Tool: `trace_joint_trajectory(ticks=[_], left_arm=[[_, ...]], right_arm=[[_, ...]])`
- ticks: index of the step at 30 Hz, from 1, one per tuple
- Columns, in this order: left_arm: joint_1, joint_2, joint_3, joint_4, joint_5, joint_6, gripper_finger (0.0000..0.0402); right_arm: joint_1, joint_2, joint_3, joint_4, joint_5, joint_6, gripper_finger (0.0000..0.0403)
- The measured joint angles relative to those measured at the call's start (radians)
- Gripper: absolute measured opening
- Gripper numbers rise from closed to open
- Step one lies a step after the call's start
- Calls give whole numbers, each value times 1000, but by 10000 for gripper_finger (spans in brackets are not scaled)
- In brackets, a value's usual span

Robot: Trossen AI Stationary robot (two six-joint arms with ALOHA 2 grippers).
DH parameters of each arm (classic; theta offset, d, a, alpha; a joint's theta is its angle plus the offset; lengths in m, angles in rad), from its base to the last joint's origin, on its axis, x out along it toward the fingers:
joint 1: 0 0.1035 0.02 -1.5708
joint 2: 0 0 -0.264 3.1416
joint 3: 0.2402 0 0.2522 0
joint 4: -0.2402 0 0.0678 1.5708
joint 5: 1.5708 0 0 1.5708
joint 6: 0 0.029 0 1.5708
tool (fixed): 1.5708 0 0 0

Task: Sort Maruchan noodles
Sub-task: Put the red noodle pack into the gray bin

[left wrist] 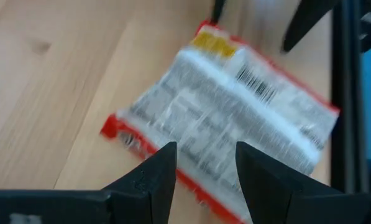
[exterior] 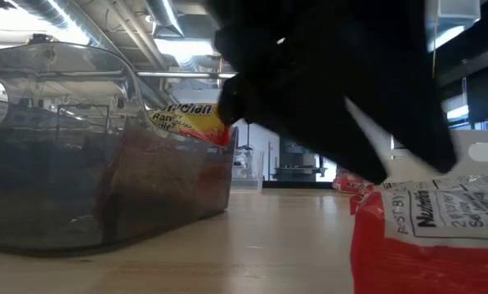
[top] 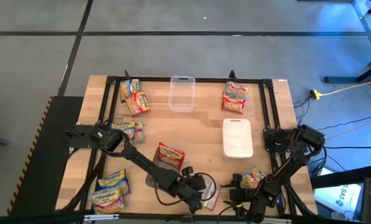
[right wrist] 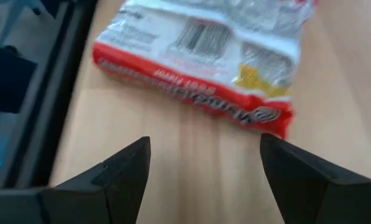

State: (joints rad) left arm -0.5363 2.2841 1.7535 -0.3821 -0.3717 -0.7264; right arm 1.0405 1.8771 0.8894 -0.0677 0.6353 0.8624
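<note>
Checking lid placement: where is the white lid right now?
In the high view, the white lid lies flat on the table's right half, below the packets and right of the clear container.

A clear container (exterior: 105, 147) is sitting on the bench (exterior: 284, 245) with a yellow noodle packet (exterior: 190, 118) showing inside it, while a red-edged packet (exterior: 427, 237) is lying close under a dark arm (exterior: 333, 73).

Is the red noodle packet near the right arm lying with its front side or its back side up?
Back side up. In the right wrist view the red packet shows a barcode and a small-print panel, flat on the table.
</note>
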Motion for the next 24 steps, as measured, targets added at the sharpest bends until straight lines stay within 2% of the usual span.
trace_joint_trajectory(ticks=[3,9,17,24], left_arm=[[0,0,0,-60,16,-5,158],[0,-6,0,-120,84,25,158],[-1,-7,1,-118,127,25,158],[-3,1,-1,-16,163,53,158]], right_arm=[[0,0,0,3,-49,21,276],[0,0,0,18,-51,22,276],[-9,38,0,91,0,21,276],[-43,98,3,194,38,19,276]])
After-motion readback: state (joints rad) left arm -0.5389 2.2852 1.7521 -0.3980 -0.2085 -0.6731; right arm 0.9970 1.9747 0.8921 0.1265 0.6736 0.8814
